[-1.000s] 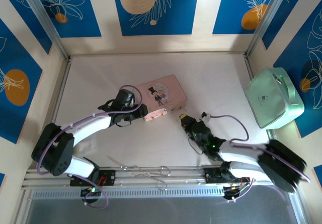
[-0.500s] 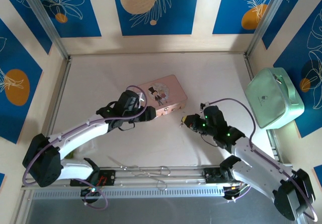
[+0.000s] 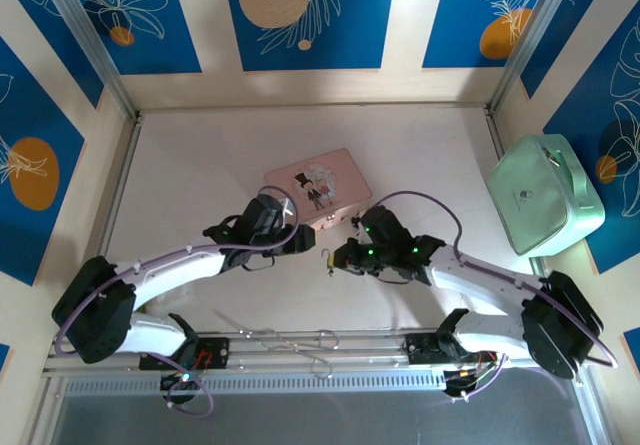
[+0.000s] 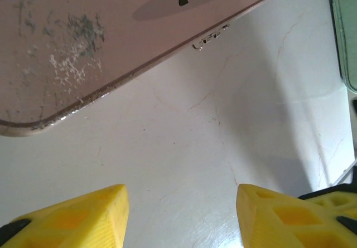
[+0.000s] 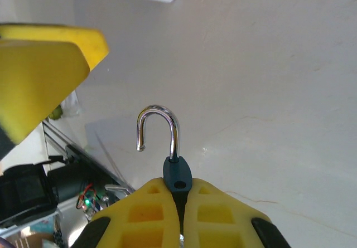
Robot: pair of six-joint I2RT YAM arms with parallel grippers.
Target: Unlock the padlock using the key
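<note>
1. Two pincers are facing each other over the surface, just in front of the pink box.
2. The right pincer is squeezing its yellow pads fully together on the padlock, gripping the dark teal body.
3. The padlock's long axis is running straight out along that pincer's reach, with the shackle poking past the fingertips toward the left arm.
4. One shackle leg is hanging free in the right wrist view, so I'm reading the lock as sprung open.
5. The left pincer is sitting about half open with nothing between its pads, hovering over bare surface by the box's near edge.
6. From above, the shackle is lying just beside the left pincer, so the left arm is looking like the nearer free one for any follow-up.
</note>
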